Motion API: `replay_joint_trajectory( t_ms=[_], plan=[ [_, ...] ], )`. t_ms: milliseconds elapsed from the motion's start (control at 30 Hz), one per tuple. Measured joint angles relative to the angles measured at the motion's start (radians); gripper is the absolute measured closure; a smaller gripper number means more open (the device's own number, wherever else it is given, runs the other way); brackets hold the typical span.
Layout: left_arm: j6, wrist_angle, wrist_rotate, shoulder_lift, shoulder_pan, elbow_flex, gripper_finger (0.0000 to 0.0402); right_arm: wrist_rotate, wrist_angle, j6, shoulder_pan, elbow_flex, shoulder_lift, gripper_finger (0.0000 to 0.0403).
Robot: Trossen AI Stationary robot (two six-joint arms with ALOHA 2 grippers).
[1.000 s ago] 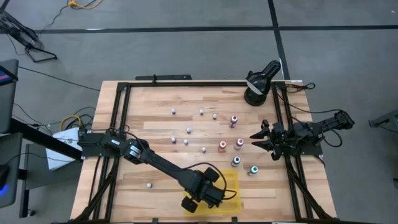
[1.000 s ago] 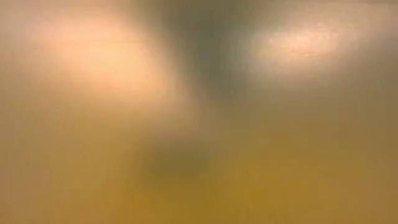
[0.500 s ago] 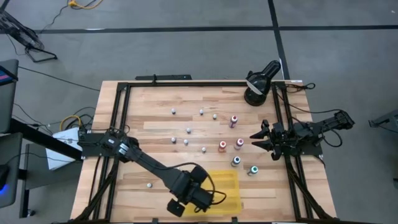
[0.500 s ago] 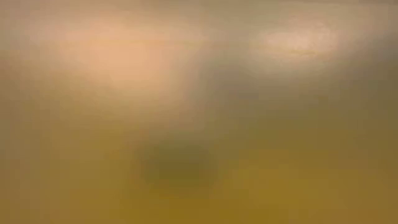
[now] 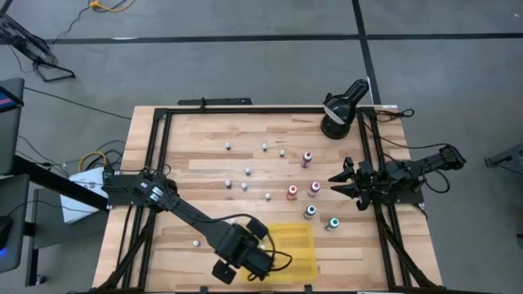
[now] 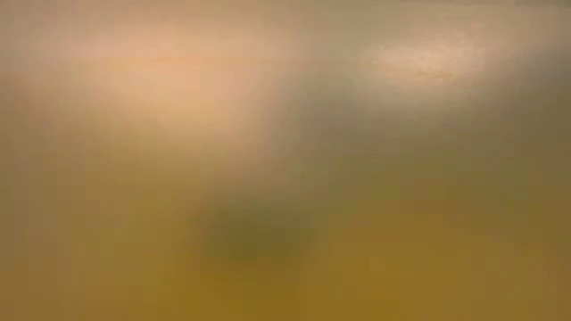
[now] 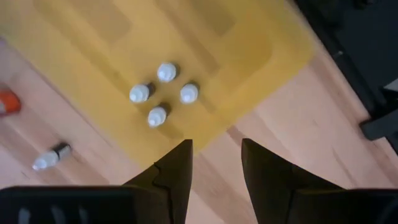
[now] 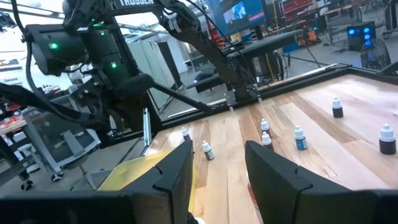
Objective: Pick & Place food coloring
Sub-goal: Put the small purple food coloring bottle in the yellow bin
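While the left arm hangs by the tray: next pick pending.
High view: left gripper [image 5: 231, 269] beside yellow tray [image 5: 301, 245]; loose food coloring bottles [image 5: 292, 192] mid-surface; right gripper [image 5: 339, 182] waits nearby.
Low view: nothing readable.
Left wrist view: jaws parted, empty; four white-capped bottles [image 7: 163, 92] upright in tray.
Right wrist view: jaws apart, empty.
Next: reach a loose bottle.

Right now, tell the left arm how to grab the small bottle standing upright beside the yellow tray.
Grip the bottle across its dark body, below the white cap, coming straight down with the jaws of the left gripper on either side of it. It stands upright on bare wood, apart from the yellow tray, so both sides look free.
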Motion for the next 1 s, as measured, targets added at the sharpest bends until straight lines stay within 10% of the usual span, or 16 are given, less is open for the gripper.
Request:
replay_joint_trajectory(
  t_ms=[567, 1000],
  plan=[
    [-0.27, 0.51, 0.0, -0.6, -0.105, -0.976, 0.0274, 0.0, 0.0, 0.0, 0.0, 0.0, 0.0, 0.0266],
    [-0.028, 0.596, 0.068, -0.758, -0.224, -1.29, 0.0274, 0.0, 0.0, 0.0, 0.0, 0.0, 0.0, 0.0264]
  ],
)
